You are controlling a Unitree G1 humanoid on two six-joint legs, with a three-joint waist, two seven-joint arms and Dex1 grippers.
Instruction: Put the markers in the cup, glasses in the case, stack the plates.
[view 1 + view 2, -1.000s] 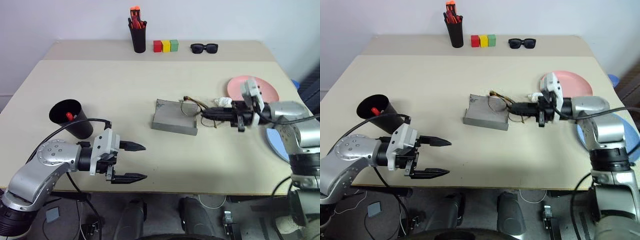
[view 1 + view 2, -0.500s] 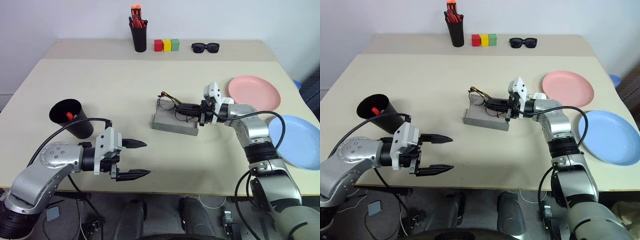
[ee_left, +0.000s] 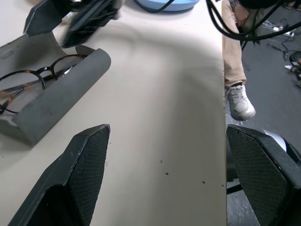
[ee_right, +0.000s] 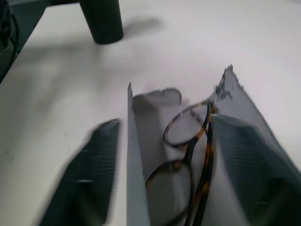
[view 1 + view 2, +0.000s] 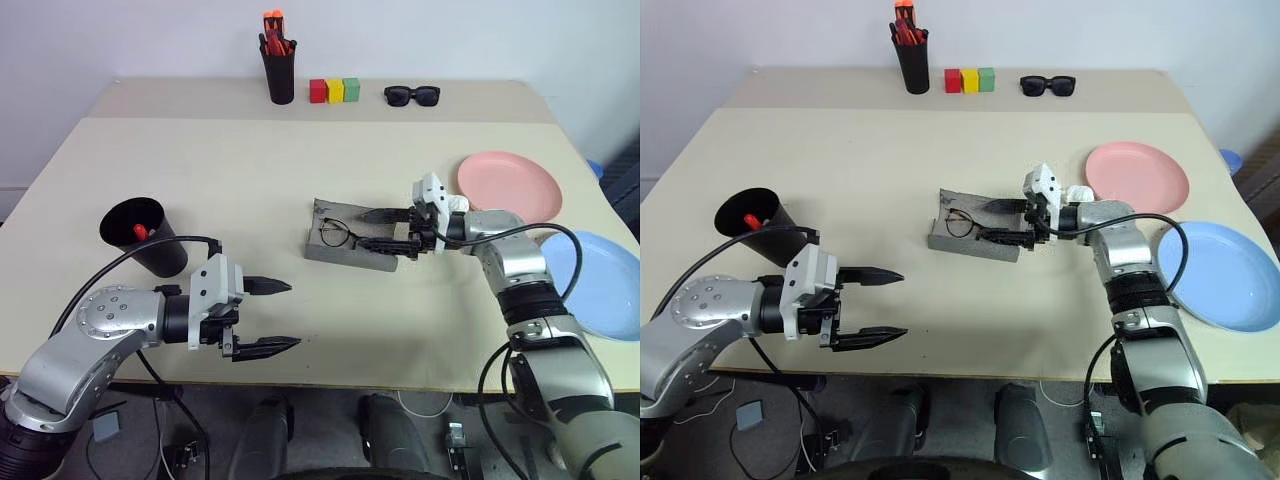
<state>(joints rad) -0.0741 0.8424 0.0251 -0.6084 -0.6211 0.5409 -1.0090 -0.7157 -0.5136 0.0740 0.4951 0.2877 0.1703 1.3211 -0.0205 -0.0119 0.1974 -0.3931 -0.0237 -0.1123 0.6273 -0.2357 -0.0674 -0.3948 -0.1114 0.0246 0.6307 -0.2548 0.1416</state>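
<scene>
The glasses [image 5: 335, 233] are seen lying in the open case [image 5: 352, 236]; both the right gripper [image 5: 378, 229] and left gripper [image 5: 275, 316] are held with jaws apart.

My beige desk [image 5: 240, 180] carries the black cup [image 5: 143, 236] near its left edge, the open grey case [image 5: 352, 240] at the middle, the pink plate [image 5: 508, 181] and blue plate [image 5: 598, 283] along the right edge, and the pen holder [image 5: 278, 70], coloured blocks [image 5: 333, 91] and sunglasses [image 5: 411, 95] along the far edge.
</scene>
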